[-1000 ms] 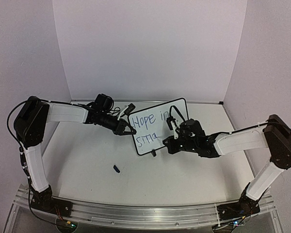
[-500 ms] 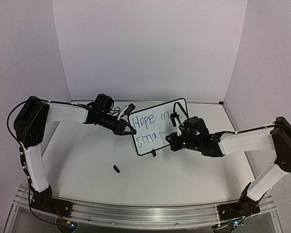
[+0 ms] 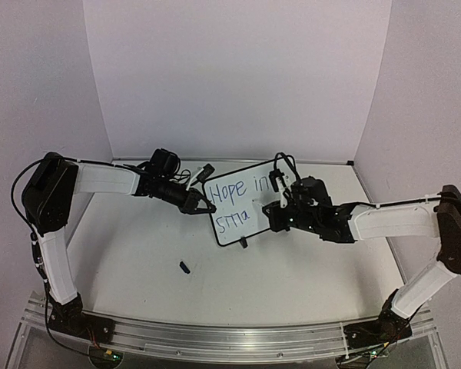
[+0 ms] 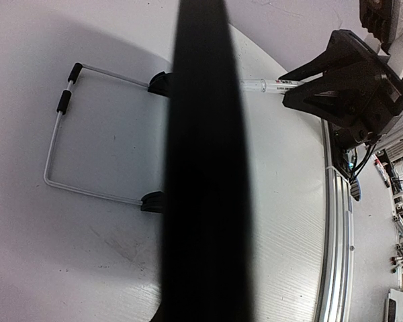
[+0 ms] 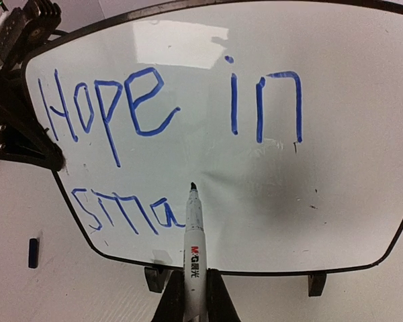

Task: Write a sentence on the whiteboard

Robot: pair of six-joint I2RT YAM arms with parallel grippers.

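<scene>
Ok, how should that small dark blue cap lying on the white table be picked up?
Come straight down and pinch the small dark blue cap across its narrow sides. It lies flat on the white table, apart from the black-framed whiteboard, with nothing over it.

Whiteboard point(image 3: 242, 201) stands on the table point(image 3: 131, 246). I have the left gripper point(image 3: 205, 207) on its left edge, the right gripper point(image 3: 280, 206) with marker point(image 5: 194, 235) before it. Cap point(image 3: 184, 267) lies nearer, leftward.

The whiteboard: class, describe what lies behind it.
Behind the whiteboard, the left wrist view shows a bent wire stand on the table. From the top view the board hides it.
</scene>
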